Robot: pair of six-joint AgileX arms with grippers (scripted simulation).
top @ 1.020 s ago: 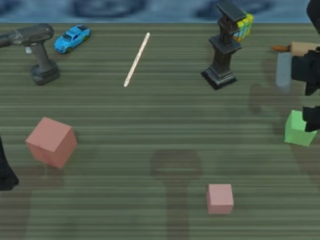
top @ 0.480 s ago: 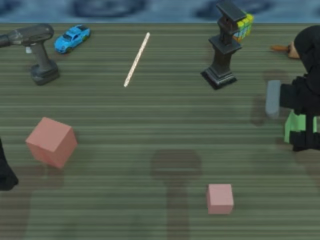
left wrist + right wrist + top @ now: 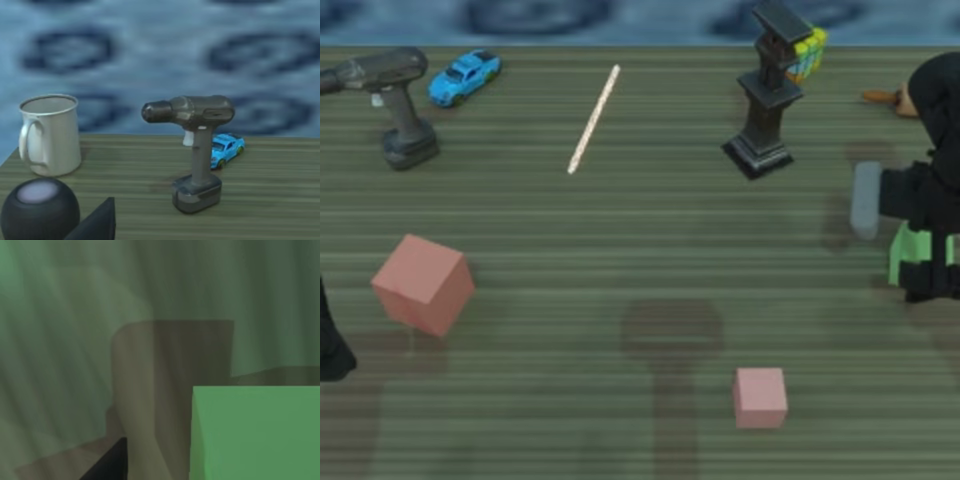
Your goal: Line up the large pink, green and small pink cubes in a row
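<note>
The large pink cube (image 3: 422, 283) sits at the table's left. Toward the front, right of centre, lies the small pink cube (image 3: 760, 397). The green cube (image 3: 900, 258) rests near the right edge, mostly covered by my right gripper (image 3: 930, 262). That gripper is down over it and open. In the right wrist view, one dark finger (image 3: 112, 465) stands apart from the green cube (image 3: 255, 432); the other finger is out of frame. My left gripper (image 3: 332, 350) is parked at the left edge, open and holding nothing.
Along the back are a grey drill (image 3: 395, 100), a blue toy car (image 3: 465, 77), a white stick (image 3: 594, 118) and a dark stand (image 3: 765, 100) with a multicoloured cube (image 3: 808, 52) behind it. The left wrist view also shows a white mug (image 3: 50, 135) and a black ball (image 3: 40, 210).
My right arm has moved forward and down over the green cube, covering most of it, and has barely shifted in the last half second. The left arm and both pink cubes are unmoved.
</note>
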